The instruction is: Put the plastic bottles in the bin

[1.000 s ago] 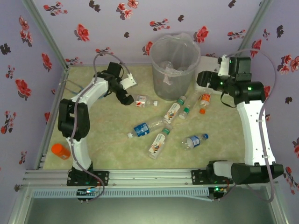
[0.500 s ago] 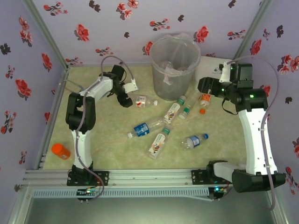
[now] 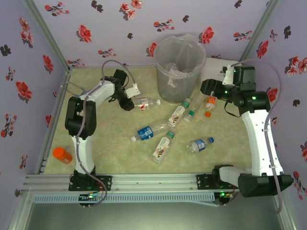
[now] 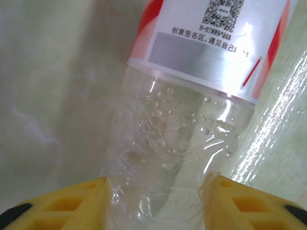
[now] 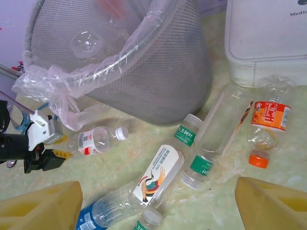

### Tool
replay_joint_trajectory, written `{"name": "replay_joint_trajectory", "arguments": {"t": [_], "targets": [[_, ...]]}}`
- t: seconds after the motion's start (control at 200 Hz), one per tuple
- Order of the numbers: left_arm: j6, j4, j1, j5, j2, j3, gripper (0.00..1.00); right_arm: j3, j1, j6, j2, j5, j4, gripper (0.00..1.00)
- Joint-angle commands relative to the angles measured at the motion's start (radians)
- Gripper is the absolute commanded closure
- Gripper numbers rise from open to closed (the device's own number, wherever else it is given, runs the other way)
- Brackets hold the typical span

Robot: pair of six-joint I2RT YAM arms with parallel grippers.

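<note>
left tool closed on one bottle, right tool open by the cluster

1. nearest the arm bases, an orange object point(image 3: 62, 155) sits at the left edge of the counter point(image 3: 115, 158), well apart from everything else.

2. next out, a blue-capped bottle point(image 3: 199, 144) lies on its side right of centre. a green-and-white bottle point(image 3: 163, 145) lies near it to the left. a blue-label bottle point(image 3: 148, 132) lies just beyond that one.

3. farther out, three bottles lie close together to the right of the bin's foot:
- a bird-label bottle point(image 5: 156, 177)
- a clear green-necked bottle point(image 5: 218, 134) just beside it
- an orange-capped bottle point(image 5: 268, 120) near the white box point(image 5: 266, 43)

4. right tool point(image 5: 158, 187): the fingers stand wide apart with nothing between them. its wrist camera looks down on this cluster.

5. left tool point(image 3: 129, 101): low over the counter, left of the bin. both yellow fingers point(image 4: 72, 201) press on the base end of a red-and-white bottle point(image 3: 147, 103). that bottle lies level, with its white cap pointing right. whether it rests on the counter cannot be told.

6. the bin point(image 3: 180, 72) stands upright at the far middle of the counter, with a clear bag point(image 5: 62, 91) folded over its rim. one clear bottle shows through its wall in the right wrist view. the white box sits just to the bin's right.
</note>
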Motion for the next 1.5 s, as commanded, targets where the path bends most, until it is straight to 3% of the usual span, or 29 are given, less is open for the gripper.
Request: {"name": "replay_joint_trajectory", "arguments": {"t": [0.0,0.125,0.2,0.32,0.45,0.6,0.795,1.01,1.155,1.495], "targets": [[-0.078,-0.063,0.000,-0.013,-0.081,-0.074,0.54,-0.020,-0.003,0.031,-0.014,-0.048,0.047,0.16],[-0.167,0.023,-0.004,-0.001,-0.218,-0.195,0.54,-0.140,-0.003,0.135,-0.075,-0.127,0.226,0.17],[-0.239,0.085,-0.005,0.007,-0.304,-0.270,0.54,-0.245,0.008,0.276,-0.108,-0.186,0.400,0.18],[-0.395,0.205,-0.013,0.071,-0.440,-0.388,0.54,-0.349,0.143,0.414,-0.122,-0.160,0.647,0.25],[-0.518,0.367,-0.065,0.121,-0.553,-0.526,0.54,-0.322,0.329,0.382,-0.033,-0.066,0.693,0.26],[-0.660,0.504,-0.086,0.128,-0.658,-0.619,0.54,-0.317,0.449,0.411,0.065,0.008,0.793,0.21],[-0.764,0.678,-0.112,0.145,-0.770,-0.721,0.54,-0.265,0.477,0.403,0.201,-0.024,0.796,0.07],[-0.748,0.717,-0.148,0.180,-0.764,-0.736,0.54,-0.226,0.486,0.413,0.310,-0.062,0.835,0.07],[-0.719,0.706,-0.171,0.192,-0.755,-0.723,0.53,-0.196,0.482,0.378,0.348,-0.047,0.818,0.18],[-0.755,0.698,-0.176,0.171,-0.740,-0.707,0.49,-0.174,0.477,0.372,0.340,-0.030,0.780,0.62]]}}
